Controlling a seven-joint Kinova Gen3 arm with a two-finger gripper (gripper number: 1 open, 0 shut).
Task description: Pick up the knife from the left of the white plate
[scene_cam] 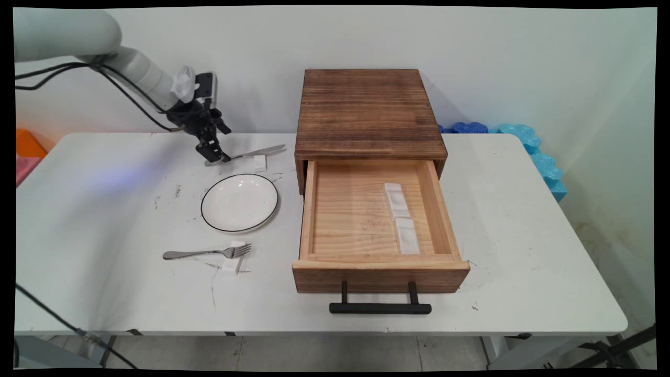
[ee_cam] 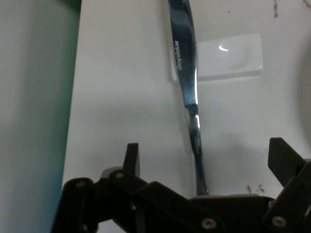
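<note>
My black gripper [scene_cam: 213,154] hangs low over the handle end of a metal knife [scene_cam: 246,155] that lies behind the white plate [scene_cam: 239,202]. The knife's blade rests on a small white rest [scene_cam: 260,162]. In the hand view the knife [ee_cam: 188,92] runs up between the two fingers [ee_cam: 132,158], and the rest [ee_cam: 231,57] lies under its blade. The gripper [ee_cam: 206,162] is open, one finger on each side of the handle, not touching it.
A wooden box [scene_cam: 369,112] stands at the back with its drawer [scene_cam: 380,262] pulled out; two white rests [scene_cam: 402,217] lie inside. A fork [scene_cam: 207,253] leans on another white rest [scene_cam: 233,259] in front of the plate. Blue foam [scene_cam: 528,144] lies at the back right.
</note>
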